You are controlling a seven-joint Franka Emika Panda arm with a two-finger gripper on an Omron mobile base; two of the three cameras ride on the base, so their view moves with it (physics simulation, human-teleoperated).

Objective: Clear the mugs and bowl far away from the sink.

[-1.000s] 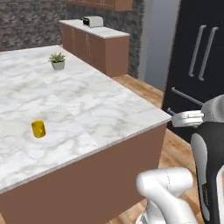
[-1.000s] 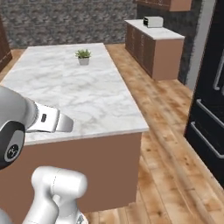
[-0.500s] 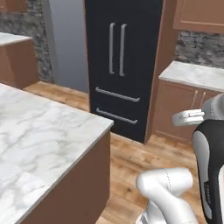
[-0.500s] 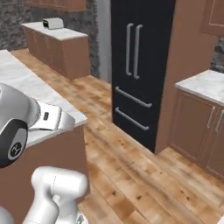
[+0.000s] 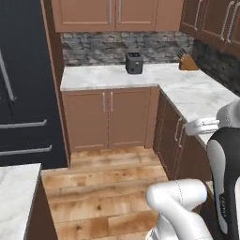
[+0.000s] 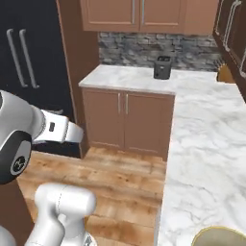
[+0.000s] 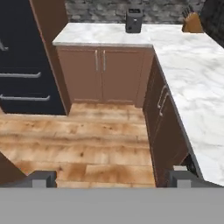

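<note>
Hand (image 7: 112, 179) fully open, nothing held, tips spread wide over bare floor (image 7: 87, 140). Since a second ago the base has swung off the island towards the corner bench (image 7: 192, 78); the whole view has turned, the things have not moved. In the right base view a tan rim, probably the bowl (image 6: 218, 236), lies at 5 o'clock on that bench. Toaster (image 7: 134, 20) at 12, knife block (image 7: 193, 22) at 1, fridge (image 7: 22, 57) at 9. Judgement: approach under way; bench edge runs close at 3, floor open ahead.
</note>
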